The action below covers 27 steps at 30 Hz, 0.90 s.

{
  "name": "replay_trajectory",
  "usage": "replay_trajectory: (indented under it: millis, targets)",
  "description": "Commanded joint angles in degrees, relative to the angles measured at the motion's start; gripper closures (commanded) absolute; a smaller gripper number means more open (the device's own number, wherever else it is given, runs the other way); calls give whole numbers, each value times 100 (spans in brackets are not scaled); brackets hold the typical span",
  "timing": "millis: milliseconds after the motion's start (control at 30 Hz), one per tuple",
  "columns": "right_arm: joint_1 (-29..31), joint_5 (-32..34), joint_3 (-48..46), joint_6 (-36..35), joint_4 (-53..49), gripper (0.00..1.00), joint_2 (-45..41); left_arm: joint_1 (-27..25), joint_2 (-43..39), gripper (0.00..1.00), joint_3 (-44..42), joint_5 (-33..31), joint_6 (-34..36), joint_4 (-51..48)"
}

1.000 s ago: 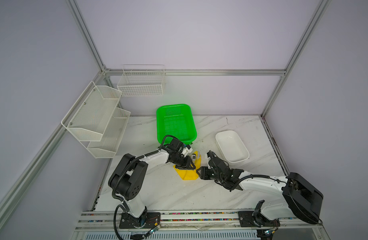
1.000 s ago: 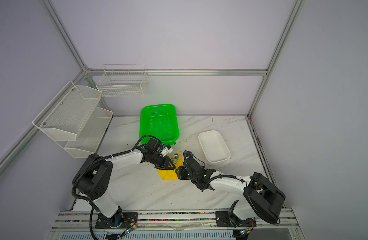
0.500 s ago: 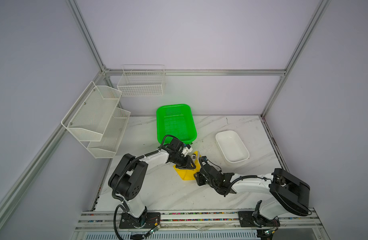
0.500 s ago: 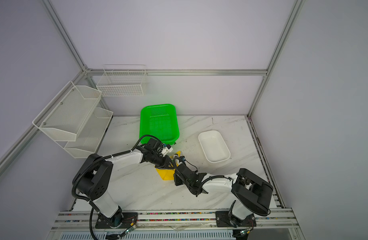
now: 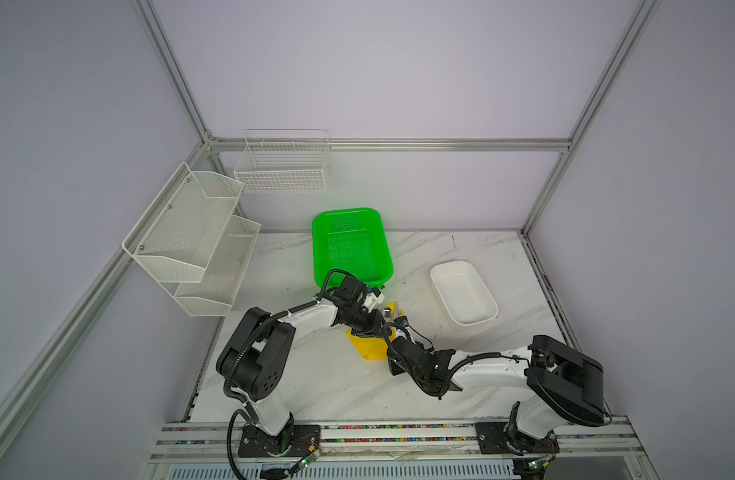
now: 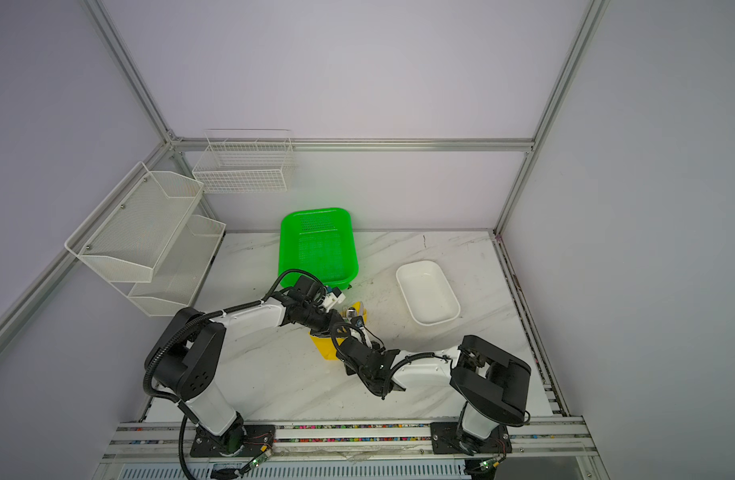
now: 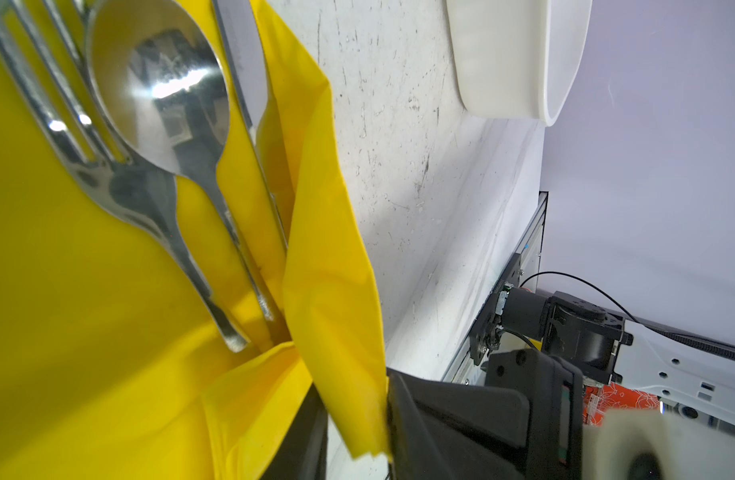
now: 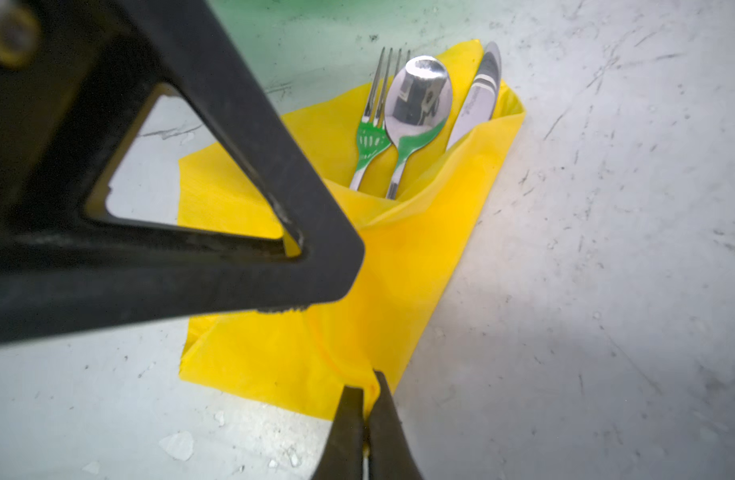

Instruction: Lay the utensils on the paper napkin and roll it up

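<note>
The fork (image 8: 376, 108), spoon (image 8: 417, 99) and knife (image 8: 480, 95) lie side by side on the yellow paper napkin (image 8: 399, 270), with one side of it folded up over their handles. My right gripper (image 8: 368, 390) is shut on the napkin's near corner. My left gripper (image 7: 353, 449) is narrowly open: a raised flap of the napkin (image 7: 332, 291) hangs between its fingers, against one of them. That gripper's black finger (image 8: 191, 270) rests over the napkin. In both top views the two grippers (image 5: 376, 328) (image 5: 390, 360) meet over the napkin (image 5: 368, 347).
A green basket (image 5: 351, 249) stands just behind the napkin and a white tray (image 5: 463, 297) to its right. White wire racks (image 5: 191, 237) hang on the left wall. The marble table (image 5: 316, 374) has bare room in front and to the left.
My right arm has come down to the napkin's near corner and its jaws have closed on it. The left arm has stayed in place over the napkin.
</note>
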Motion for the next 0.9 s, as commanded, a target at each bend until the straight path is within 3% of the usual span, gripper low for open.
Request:
replay_trajectory:
  millis: [0,333,500,567,767,867]
  targets:
    - [186,578,239,432,-677,94,222,1,-107,75,95,-11,-71,148]
    - [451,1018,712,843,-1516,90,664,1,-97,79,69,-184,-182,251]
    - [476,830,753,790,-1537,86,645,1,-90,80,29,-142,-209,325]
    - [483,730,697,820,-1454,82,414,1,-99,80,-3,-145,-224,340]
    - [406,385,-47,817,-648,47,-1319,1,-177,81,-73,-216,-235,341]
    - [-104,-460,-420,693,-155,45,-2194,10,-205,81,-115,-239,-238,341]
